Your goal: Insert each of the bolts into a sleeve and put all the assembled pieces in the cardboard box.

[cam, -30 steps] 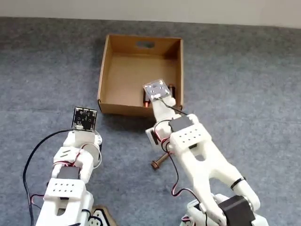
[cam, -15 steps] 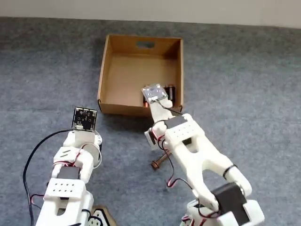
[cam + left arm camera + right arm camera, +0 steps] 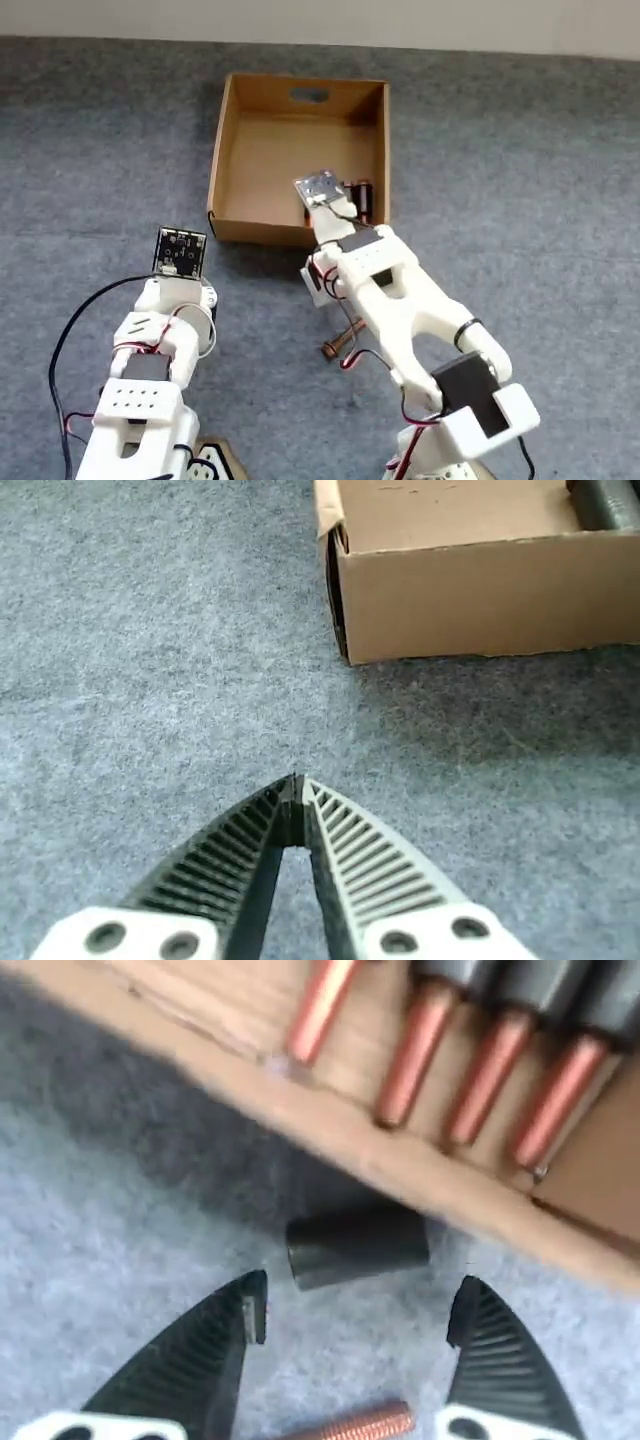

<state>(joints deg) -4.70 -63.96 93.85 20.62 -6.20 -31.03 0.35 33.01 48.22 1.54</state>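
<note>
**Sleeve grasp beside the box wall carried several risks**

The right end effector (image 3: 360, 1306) stood wide open and empty over the desk (image 3: 520, 200), its jaws flanking a loose black sleeve (image 3: 357, 1247). The sleeve lay on its side just on the near side of the cardboard box (image 3: 222, 150), by the right part of the near wall; whether it touched the wall could not be told. A bare bolt (image 3: 350, 1426) lay on the desk a little nearer than the sleeve. Four assembled pieces (image 3: 490, 1080) lay side by side inside the box.

The main hazard was probably the sleeve's orientation. Its long axis ran from jaw to jaw, so closing would have pinched it by the ends, a hold likely to slip and to cover the bore the bolt needs. Being round, it could also have rolled under the wall's shadow at a glancing touch. A descent slightly too far away could have caught the cardboard rim and shoved the box. A low sweep could have knocked the bolt aside.

The left end effector (image 3: 296, 802) was closed on nothing, hanging over bare desk near the box's near left corner, well apart from the parts.
</note>
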